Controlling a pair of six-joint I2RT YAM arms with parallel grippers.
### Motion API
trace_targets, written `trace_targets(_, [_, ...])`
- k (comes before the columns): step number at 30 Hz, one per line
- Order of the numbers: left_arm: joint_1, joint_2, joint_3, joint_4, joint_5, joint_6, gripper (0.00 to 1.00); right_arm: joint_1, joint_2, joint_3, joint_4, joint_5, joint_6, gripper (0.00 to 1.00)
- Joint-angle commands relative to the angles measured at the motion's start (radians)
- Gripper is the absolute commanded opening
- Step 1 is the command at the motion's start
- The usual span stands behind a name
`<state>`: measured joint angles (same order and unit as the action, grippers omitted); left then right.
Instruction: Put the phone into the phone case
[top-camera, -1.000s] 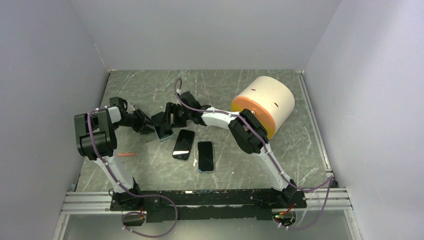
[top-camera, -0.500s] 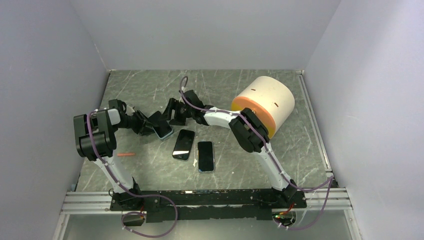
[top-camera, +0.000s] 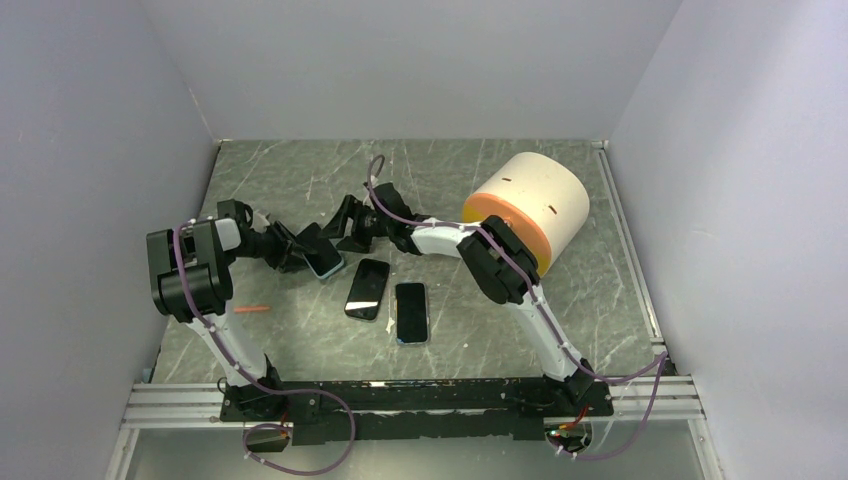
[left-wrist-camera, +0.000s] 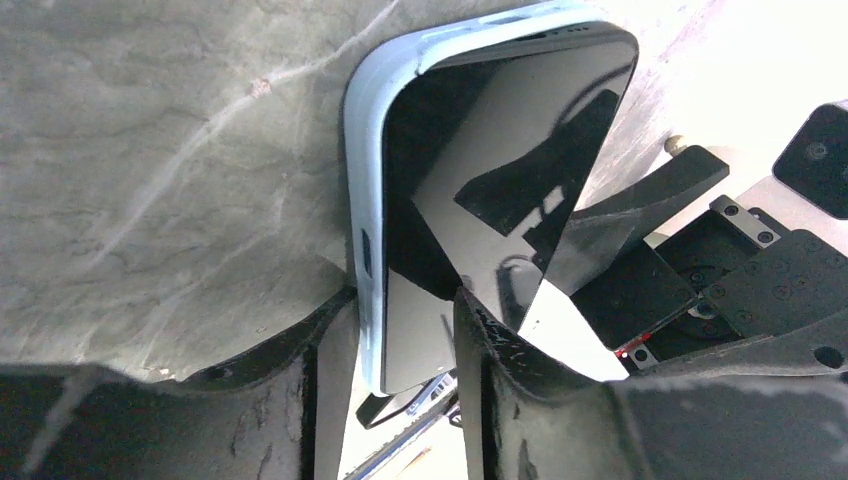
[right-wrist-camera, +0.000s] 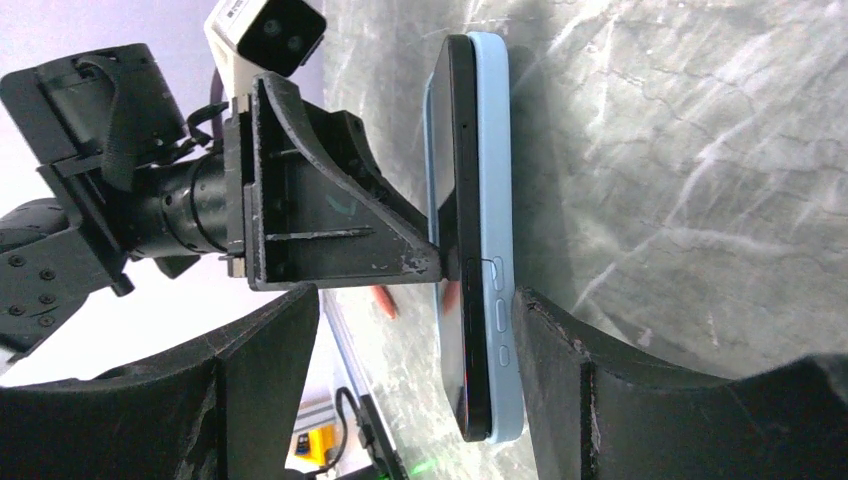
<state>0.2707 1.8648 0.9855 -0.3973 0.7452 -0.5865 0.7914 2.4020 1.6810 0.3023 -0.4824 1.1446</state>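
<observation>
Left gripper (left-wrist-camera: 405, 340) is clamped on the phone (right-wrist-camera: 452, 200) and blue case (right-wrist-camera: 492, 150) down near the table (top-camera: 450, 180), and the right gripper (top-camera: 338, 228), jaws apart, has backed off a bit, so seating probably isn't finished yet.

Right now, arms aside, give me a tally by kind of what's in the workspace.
Phones: 3 (cased phone, black phone, blue-edged phone)
Cylinders: 1 (cream cylinder, orange end)
Sticks: 1 (orange stick)
Total: 5
</observation>
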Motion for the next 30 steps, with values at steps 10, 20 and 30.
trace_targets(10, [-0.026,-0.045,-0.008,-0.04,0.023,0.024,0.51,0.05,-0.03,0.008,0.16,-0.135,0.1,0.72])
trace_targets(20, [-0.027,-0.058,-0.021,-0.032,0.036,0.02,0.52,0.055,-0.018,0.018,0.16,-0.142,0.123,0.71])
trace_targets(30, [-0.028,-0.081,-0.047,-0.027,0.041,0.021,0.52,0.066,-0.014,0.046,0.082,-0.133,0.085,0.68])
